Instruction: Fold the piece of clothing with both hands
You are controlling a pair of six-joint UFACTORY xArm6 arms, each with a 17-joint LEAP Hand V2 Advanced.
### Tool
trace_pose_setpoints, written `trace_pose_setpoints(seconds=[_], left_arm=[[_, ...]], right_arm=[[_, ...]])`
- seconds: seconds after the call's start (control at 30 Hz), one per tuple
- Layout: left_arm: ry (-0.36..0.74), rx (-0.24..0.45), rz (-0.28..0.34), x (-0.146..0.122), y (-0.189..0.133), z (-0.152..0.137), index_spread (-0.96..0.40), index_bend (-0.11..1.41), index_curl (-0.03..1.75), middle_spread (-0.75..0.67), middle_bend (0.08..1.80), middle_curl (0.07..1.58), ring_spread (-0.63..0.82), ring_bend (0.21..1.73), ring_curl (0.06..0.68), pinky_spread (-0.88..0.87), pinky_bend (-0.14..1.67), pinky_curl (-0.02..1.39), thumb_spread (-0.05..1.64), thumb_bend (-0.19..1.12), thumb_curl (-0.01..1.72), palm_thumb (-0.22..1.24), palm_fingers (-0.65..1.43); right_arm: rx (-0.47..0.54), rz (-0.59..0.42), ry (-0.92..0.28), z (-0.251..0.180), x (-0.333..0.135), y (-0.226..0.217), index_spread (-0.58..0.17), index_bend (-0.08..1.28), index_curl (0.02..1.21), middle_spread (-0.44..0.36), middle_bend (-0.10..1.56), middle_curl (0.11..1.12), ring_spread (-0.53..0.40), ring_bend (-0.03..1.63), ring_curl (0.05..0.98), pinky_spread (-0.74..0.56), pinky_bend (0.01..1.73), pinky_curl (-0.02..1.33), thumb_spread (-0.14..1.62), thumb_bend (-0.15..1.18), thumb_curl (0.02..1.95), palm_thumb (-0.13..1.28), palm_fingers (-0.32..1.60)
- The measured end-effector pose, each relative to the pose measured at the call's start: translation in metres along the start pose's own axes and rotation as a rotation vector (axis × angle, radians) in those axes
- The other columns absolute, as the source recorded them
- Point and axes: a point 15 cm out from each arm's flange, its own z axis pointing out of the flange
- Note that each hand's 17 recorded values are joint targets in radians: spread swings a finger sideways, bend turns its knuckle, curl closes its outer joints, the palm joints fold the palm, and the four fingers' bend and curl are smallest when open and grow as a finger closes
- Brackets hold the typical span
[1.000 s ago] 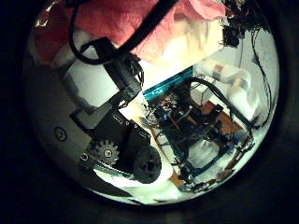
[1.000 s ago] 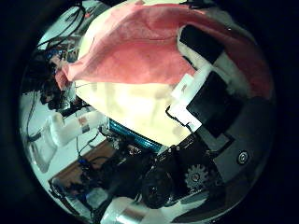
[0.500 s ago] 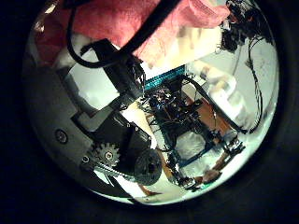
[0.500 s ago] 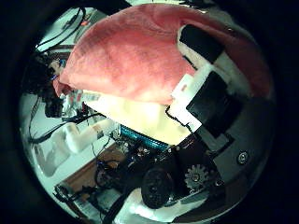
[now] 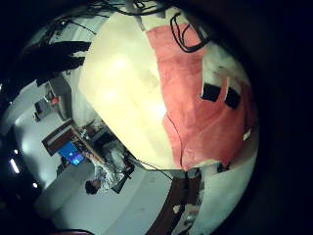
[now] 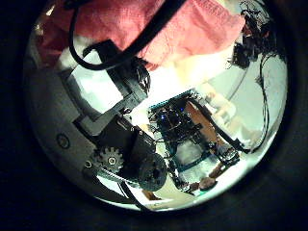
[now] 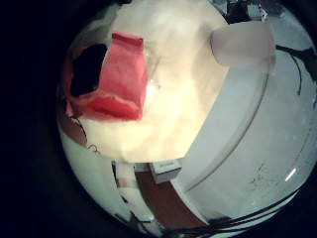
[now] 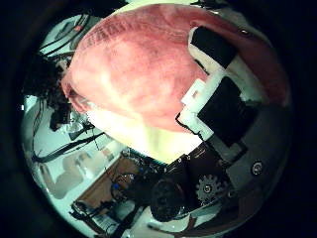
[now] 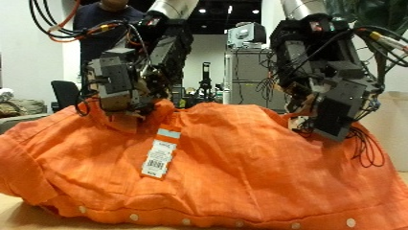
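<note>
Both hands, left hand & right hand, pinch orange garment aloft; weak pinch may drop cloth, uneven lift skews fold.

Ceiling lights brighten the room evenly, while palm views curve heavily, dark at edges, with glare on pale surfaces.

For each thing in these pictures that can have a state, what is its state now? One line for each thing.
orange garment: lifted along its upper edge, lower part resting on the table, not yet folded.
tag: hanging down on the front of the garment.
left hand: at the garment's upper edge; fingers hidden, grip cannot be told.
right hand: at the garment's upper edge; fingers hidden, grip cannot be told.
table: partly covered by the garment.
</note>
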Motion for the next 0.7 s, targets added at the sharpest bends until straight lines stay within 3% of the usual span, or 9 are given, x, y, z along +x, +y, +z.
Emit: trace_pose_setpoints(seconds=[0.17, 0.33, 0.43, 0.57, 0.6, 0.63, 0.7], left_arm=[[0.012, 0.024, -0.022, -0.018, -0.031, 0.015, -0.61, 0.32, 0.79, -0.49, 1.08, 0.54, -0.55, 0.89, 0.406, -0.70, 1.03, 0.46, 1.48, 0.37, 1.04, 0.72, 1.04], [0.030, 0.034, -0.048, -0.033, -0.047, 0.031, -0.59, 0.21, 0.79, -0.51, 1.02, 0.53, -0.55, 0.86, 0.404, -0.71, 1.00, 0.46, 1.27, 0.18, 0.91, 0.61, 0.99], [0.032, 0.075, -0.065, -0.042, -0.054, 0.030, -0.56, 0.14, 0.77, -0.51, 0.93, 0.52, -0.55, 0.91, 0.424, -0.71, 1.02, 0.47, 1.21, 0.09, 0.82, 0.56, 0.88], [0.075, 0.134, -0.102, -0.050, -0.055, 0.022, -0.40, 0.08, 0.70, -0.45, 0.75, 0.50, -0.50, 1.00, 0.472, -0.68, 1.11, 0.52, 1.15, -0.03, 0.67, 0.50, 0.52], [0.091, 0.153, -0.111, -0.053, -0.056, 0.021, -0.32, 0.08, 0.68, -0.39, 0.68, 0.49, -0.45, 0.98, 0.475, -0.65, 1.10, 0.53, 1.13, -0.04, 0.64, 0.48, 0.34], [0.107, 0.182, -0.122, -0.056, -0.058, 0.017, -0.30, 0.10, 0.67, -0.37, 0.67, 0.49, -0.44, 0.99, 0.481, -0.65, 1.11, 0.54, 1.13, -0.04, 0.63, 0.47, 0.33], [0.123, 0.223, -0.134, -0.062, -0.060, 0.011, -0.18, 0.15, 0.64, -0.22, 0.54, 0.45, -0.29, 0.92, 0.460, -0.53, 1.01, 0.52, 1.09, -0.06, 0.57, 0.41, 0.06]], right_arm=[[-0.022, 0.007, -0.003, 0.012, 0.002, -0.028, -0.349, 0.83, 1.04, -0.151, 1.18, 0.80, -0.242, 1.24, 0.770, -0.32, 1.01, 1.15, 1.25, -0.02, 0.65, 0.96, 1.05], [-0.027, 0.011, -0.008, 0.019, 0.003, -0.051, -0.359, 0.70, 0.99, -0.150, 1.05, 0.76, -0.257, 1.19, 0.725, -0.35, 0.99, 1.08, 1.26, -0.02, 0.58, 0.92, 0.98], [0.009, 0.020, -0.014, 0.015, 0.007, -0.068, -0.367, 0.58, 0.95, -0.158, 0.90, 0.71, -0.277, 1.20, 0.707, -0.39, 1.02, 1.04, 1.30, 0.00, 0.55, 0.93, 0.85], [0.110, 0.040, -0.053, -0.002, 0.011, -0.088, -0.369, 0.33, 0.87, -0.154, 0.79, 0.69, -0.298, 1.20, 0.686, -0.47, 1.02, 0.97, 1.32, -0.01, 0.51, 0.93, 0.58], [0.140, 0.042, -0.061, -0.009, 0.011, -0.090, -0.374, 0.29, 0.85, -0.151, 0.75, 0.68, -0.298, 1.17, 0.671, -0.49, 1.01, 0.95, 1.33, -0.01, 0.50, 0.93, 0.50], [0.156, 0.043, -0.066, -0.014, 0.011, -0.090, -0.379, 0.27, 0.83, -0.149, 0.74, 0.67, -0.291, 1.15, 0.665, -0.50, 0.99, 0.93, 1.33, -0.01, 0.50, 0.92, 0.44], [0.194, 0.044, -0.075, -0.026, 0.010, -0.088, -0.390, 0.25, 0.80, -0.128, 0.69, 0.65, -0.256, 1.07, 0.644, -0.47, 0.90, 0.91, 1.33, -0.01, 0.49, 0.92, 0.25]])
